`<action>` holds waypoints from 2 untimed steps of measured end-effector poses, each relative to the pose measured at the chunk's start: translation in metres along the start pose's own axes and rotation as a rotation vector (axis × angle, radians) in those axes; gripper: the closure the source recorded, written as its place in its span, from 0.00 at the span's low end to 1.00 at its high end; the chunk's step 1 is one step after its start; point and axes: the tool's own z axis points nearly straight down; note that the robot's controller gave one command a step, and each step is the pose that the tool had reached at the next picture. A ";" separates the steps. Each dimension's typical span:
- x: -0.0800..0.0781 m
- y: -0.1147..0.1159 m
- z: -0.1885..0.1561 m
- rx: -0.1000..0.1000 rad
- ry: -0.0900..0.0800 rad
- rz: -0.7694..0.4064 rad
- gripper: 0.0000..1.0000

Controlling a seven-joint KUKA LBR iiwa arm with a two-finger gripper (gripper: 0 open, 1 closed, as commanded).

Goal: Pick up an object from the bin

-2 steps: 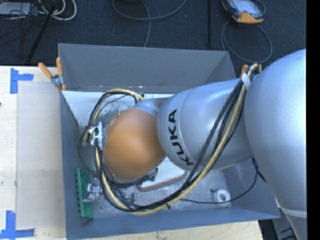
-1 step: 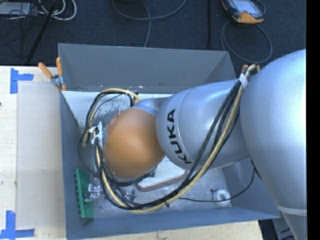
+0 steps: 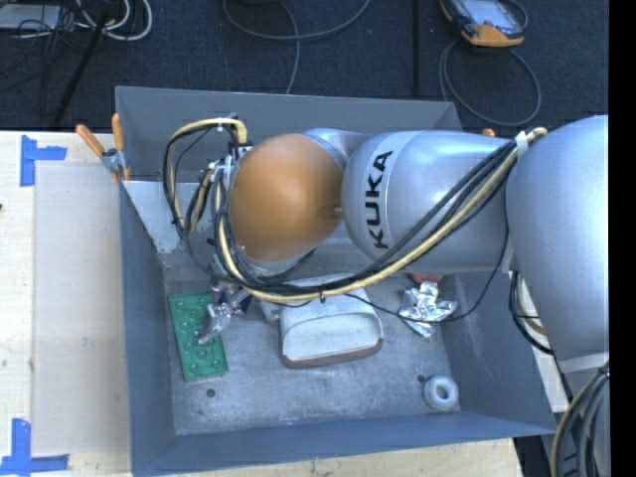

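Observation:
My gripper hangs low at the bin's left side, directly over the upper right part of a flat green rectangular board studded with small dots. The board lies on the bin floor near the left wall, tilted slightly. Just right of the gripper lies a pale grey oblong thing with a brown rim, partly under the arm.
A crumpled piece of silver foil lies at the right, below the arm. A small grey ring sits near the front right corner. The arm with its orange cover and cables spans the bin's upper half.

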 end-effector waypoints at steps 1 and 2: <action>-0.002 -0.003 -0.003 0.014 -0.004 0.002 1.00; -0.003 -0.003 -0.042 0.002 0.012 0.007 1.00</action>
